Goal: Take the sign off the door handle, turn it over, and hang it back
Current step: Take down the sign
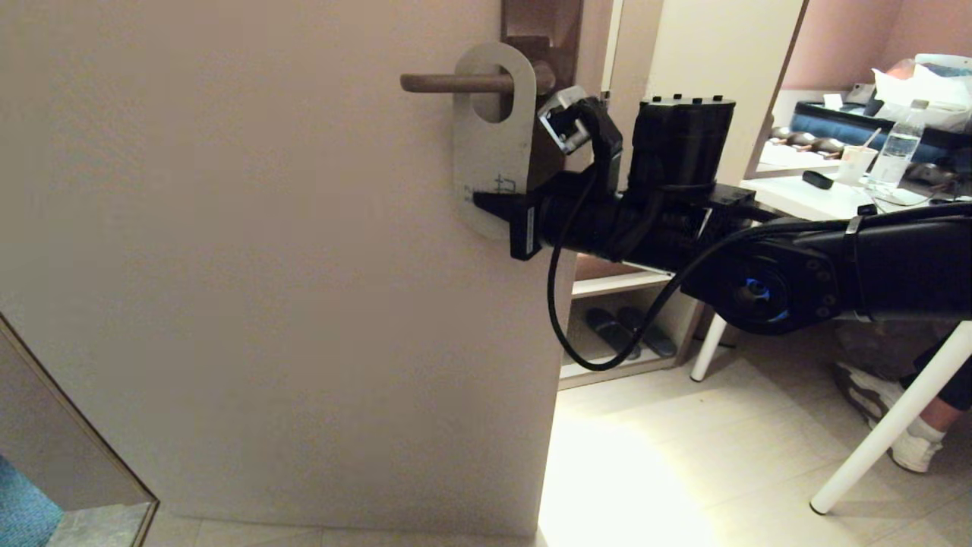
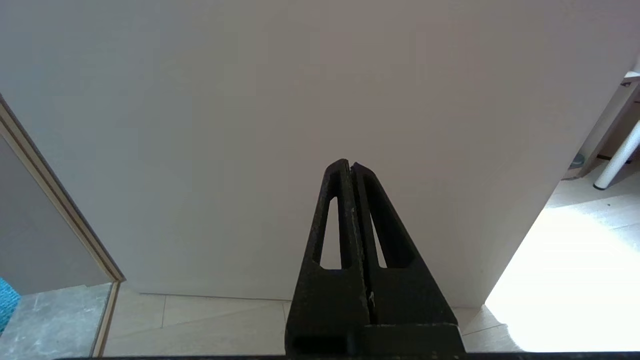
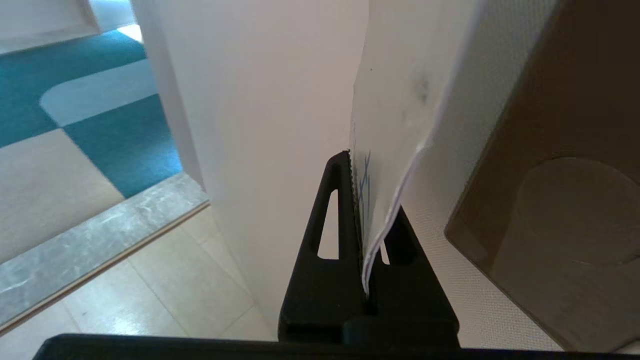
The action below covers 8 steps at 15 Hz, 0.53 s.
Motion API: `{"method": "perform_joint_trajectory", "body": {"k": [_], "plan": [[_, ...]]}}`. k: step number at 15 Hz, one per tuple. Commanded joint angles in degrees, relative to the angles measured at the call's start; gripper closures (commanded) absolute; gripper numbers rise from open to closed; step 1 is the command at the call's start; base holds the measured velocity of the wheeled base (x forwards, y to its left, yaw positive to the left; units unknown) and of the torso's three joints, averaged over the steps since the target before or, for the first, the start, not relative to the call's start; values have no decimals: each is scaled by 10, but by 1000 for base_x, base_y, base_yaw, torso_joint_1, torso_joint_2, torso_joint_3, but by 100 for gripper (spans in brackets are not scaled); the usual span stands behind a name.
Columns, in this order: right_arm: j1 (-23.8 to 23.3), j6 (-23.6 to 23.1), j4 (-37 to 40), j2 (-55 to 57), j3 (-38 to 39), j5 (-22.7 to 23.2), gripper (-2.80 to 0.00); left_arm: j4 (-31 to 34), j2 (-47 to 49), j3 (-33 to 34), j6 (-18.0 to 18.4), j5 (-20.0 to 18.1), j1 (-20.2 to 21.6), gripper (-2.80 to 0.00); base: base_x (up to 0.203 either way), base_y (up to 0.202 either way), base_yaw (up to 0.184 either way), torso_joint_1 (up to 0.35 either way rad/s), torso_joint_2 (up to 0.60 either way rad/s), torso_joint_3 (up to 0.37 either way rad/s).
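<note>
The sign [image 1: 486, 152] hangs by its oval hole on the door handle [image 1: 448, 82], its white side facing me, with faint print near the bottom. The handle is a brown horizontal lever on a tall brown backplate [image 1: 543, 30]. My right gripper [image 1: 493, 207] reaches in from the right and is shut on the sign's lower edge. In the right wrist view the sign [image 3: 395, 100] runs edge-on between the gripper's [image 3: 360, 170] jaws, next to the backplate [image 3: 560, 175]. My left gripper [image 2: 350, 165] is shut and empty, low in front of the door, out of the head view.
The pale door [image 1: 266, 266] fills the left. The doorway's frame and threshold show at the lower left. Right of the door's edge stand a low shelf with slippers [image 1: 623, 327], a white table [image 1: 805, 197] with a bottle [image 1: 896, 152], and a person's shoe [image 1: 911, 448].
</note>
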Motion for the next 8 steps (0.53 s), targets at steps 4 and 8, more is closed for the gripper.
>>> {"method": "perform_joint_trajectory", "body": {"k": [4,8], "plan": [[10,1,20,20,-20,-15,0,0,1,0,0,0,0,0,0,0,0,0,0,0],[24,2,23,45,-50,-42,0,0,1,0,0,1,0,0,0,0,0,0,0,0]]}}
